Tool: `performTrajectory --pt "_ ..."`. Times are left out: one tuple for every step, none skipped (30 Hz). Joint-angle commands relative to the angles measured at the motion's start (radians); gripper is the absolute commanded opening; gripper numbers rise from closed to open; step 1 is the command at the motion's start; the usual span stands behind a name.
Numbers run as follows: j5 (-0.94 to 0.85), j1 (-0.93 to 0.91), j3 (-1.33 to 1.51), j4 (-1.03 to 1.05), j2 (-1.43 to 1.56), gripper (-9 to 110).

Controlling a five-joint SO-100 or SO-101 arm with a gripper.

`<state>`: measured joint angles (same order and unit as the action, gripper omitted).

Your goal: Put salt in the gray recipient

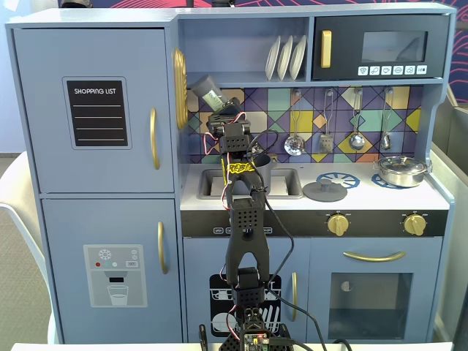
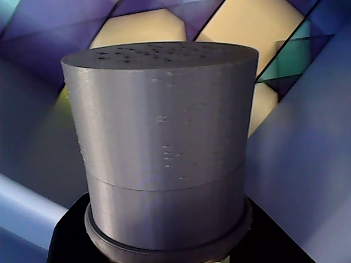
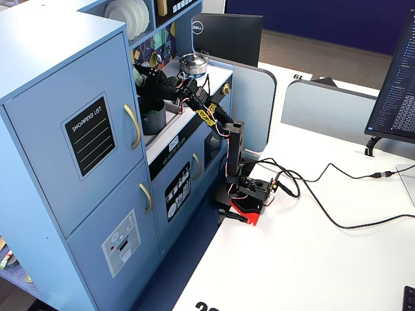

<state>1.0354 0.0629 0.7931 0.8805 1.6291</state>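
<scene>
Toy-kitchen counter holds the gray recipient (image 1: 262, 174) in its sink; at its eleven o'clock, the gripper (image 1: 213, 102) clenches the salt (image 1: 208, 92), tilted, raised before the backsplash.

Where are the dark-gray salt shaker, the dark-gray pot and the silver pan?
Dark-gray cylindrical salt shaker (image 2: 164, 142): wrist view, side wall.
Dark-gray pot (image 3: 153, 120): a fixed view, side wall.
Shiny silver pan (image 1: 401, 172): a fixed view, side.
</scene>
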Motion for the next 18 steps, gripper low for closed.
performTrajectory --pt "0.018 -0.055 -0.071 0.265 0.014 0" --pt "0.032 -0.060 -0.063 0.325 0.014 0" --pt "0.040 -0.058 -0.051 0.350 0.014 0" --pt "0.040 -0.048 -0.044 0.342 0.014 0" --pt "0.035 -0.035 -0.040 0.296 0.017 0" --pt "0.026 -0.026 -0.021 0.213 0.029 0" --pt "0.011 -0.015 0.005 0.101 0.043 0" --pt "-0.017 -0.005 0.018 -0.012 0.051 0" --pt "-0.044 0.002 0.012 -0.104 0.046 0" --pt "-0.067 0.002 -0.009 -0.167 0.034 0" --pt "-0.091 -0.003 -0.041 -0.187 0.018 0" --pt "-0.107 -0.012 -0.061 -0.178 0.011 0" --pt "-0.110 -0.025 -0.058 -0.141 0.017 0" --pt "-0.097 -0.037 -0.046 -0.077 0.028 0" --pt "-0.078 -0.046 -0.031 0.006 0.037 0" --pt "-0.057 -0.054 -0.017 0.101 0.041 0" --pt "-0.034 -0.060 -0.012 0.195 0.041 0" --pt "-0.017 -0.061 -0.006 0.265 0.038 0"
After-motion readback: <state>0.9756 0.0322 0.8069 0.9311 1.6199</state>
